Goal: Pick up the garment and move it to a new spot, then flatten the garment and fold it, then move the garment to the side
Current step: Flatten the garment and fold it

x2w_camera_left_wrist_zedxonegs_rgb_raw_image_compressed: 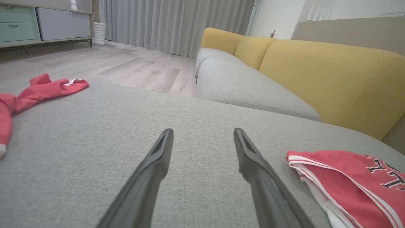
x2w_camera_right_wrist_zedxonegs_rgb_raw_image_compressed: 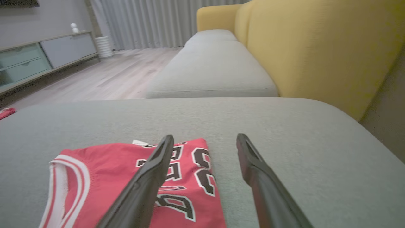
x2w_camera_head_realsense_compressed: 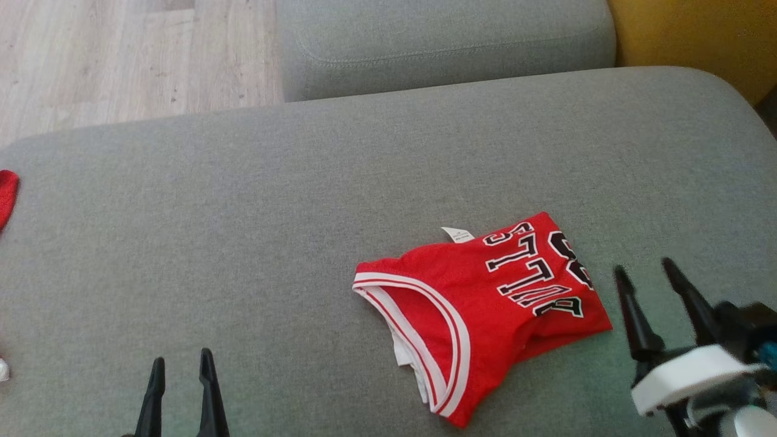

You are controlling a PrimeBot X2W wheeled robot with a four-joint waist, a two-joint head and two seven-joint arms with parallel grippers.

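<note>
Plainly, the red jersey [x2w_camera_head_realsense_compressed: 485,303] lies folded into a compact bundle on the grey cushion [x2w_camera_head_realsense_compressed: 273,200], toward the cushion's right front part. Its white-trimmed opening faces the cushion's left edge and its lettering is turned up. The right gripper [x2w_camera_head_realsense_compressed: 643,264] hovers over the cushion's right front corner, just beside the jersey, fingers spread wide with nothing between them. The left gripper [x2w_camera_head_realsense_compressed: 183,355] sits above the cushion's front edge, well apart from the jersey, equally wide and empty.

Folding looks done, so shifting the bundle aside is probably what remains. The danger is a shallow pinch: catching only the top layer would peel the fold open as the arm lifts. Dragging instead of lifting could ruck the thin fabric against the cushion's rough weave. Another red cloth [x2w_camera_head_realsense_compressed: 6,197] at the cushion's left edge could crowd a drop on that side.
</note>
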